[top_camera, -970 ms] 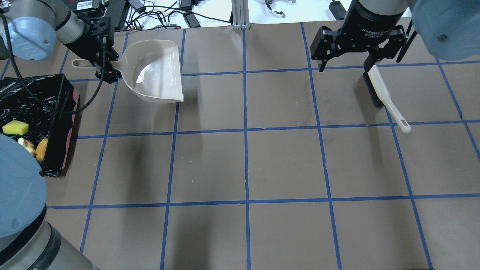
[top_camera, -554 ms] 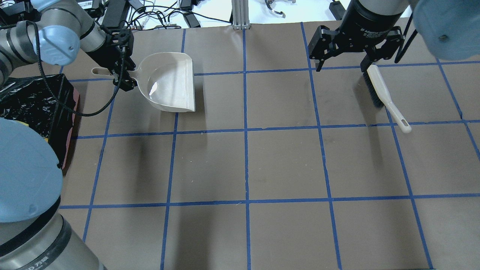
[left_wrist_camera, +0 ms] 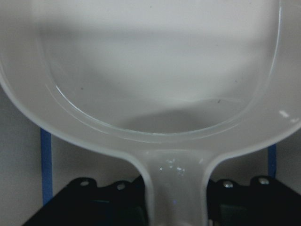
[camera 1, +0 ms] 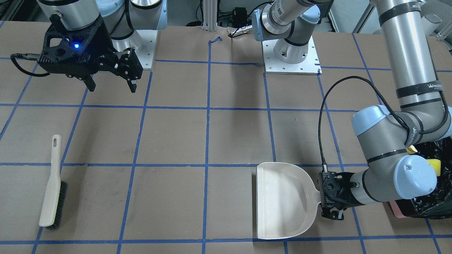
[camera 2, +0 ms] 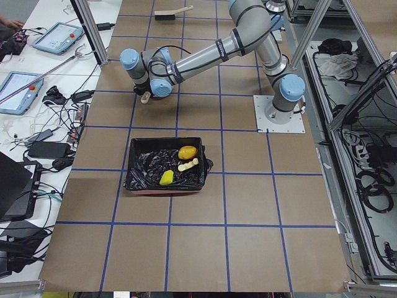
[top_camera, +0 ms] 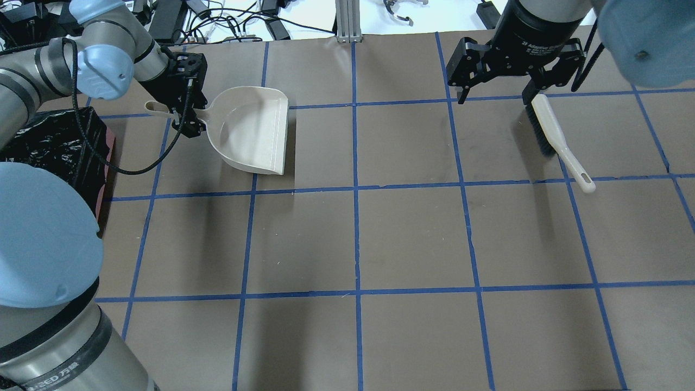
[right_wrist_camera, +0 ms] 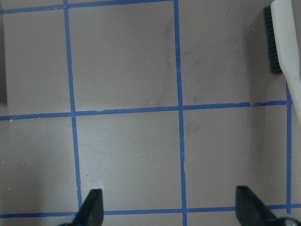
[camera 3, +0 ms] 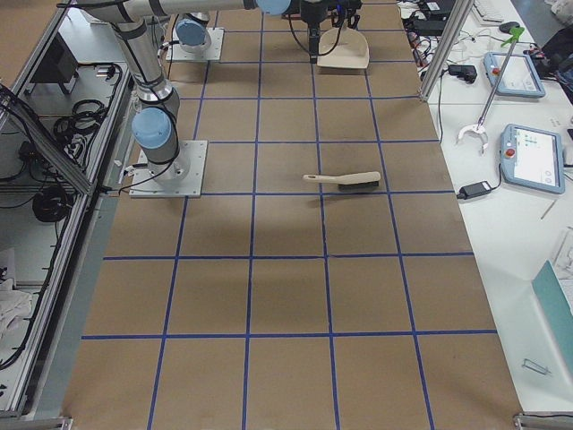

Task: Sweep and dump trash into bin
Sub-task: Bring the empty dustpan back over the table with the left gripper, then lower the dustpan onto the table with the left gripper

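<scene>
The bin [camera 2: 139,166], pink with a black bag liner, holds the trash: a yellow-brown lump [camera 2: 187,151], a pale croissant [camera 2: 188,165] and a yellow sponge [camera 2: 166,178]. In the front-facing view the bin [camera 1: 398,211] is at the right edge, with the sponge [camera 1: 434,165] showing behind the arm. My left gripper [top_camera: 184,117] is shut on the handle of the beige dustpan [top_camera: 252,133], which lies level and empty, low over the table to the right of the bin [top_camera: 54,141]. My right gripper [top_camera: 494,98] hangs open above the table, holding nothing.
A beige hand brush [top_camera: 554,138] with black bristles lies on the table just under and beside the right gripper. Cables and devices crowd the far edge [top_camera: 228,21]. Blue tape lines grid the brown table.
The left arm has carried the dustpan rightward, away from the bin, and turned it level. The right gripper and the brush have stayed in place.
</scene>
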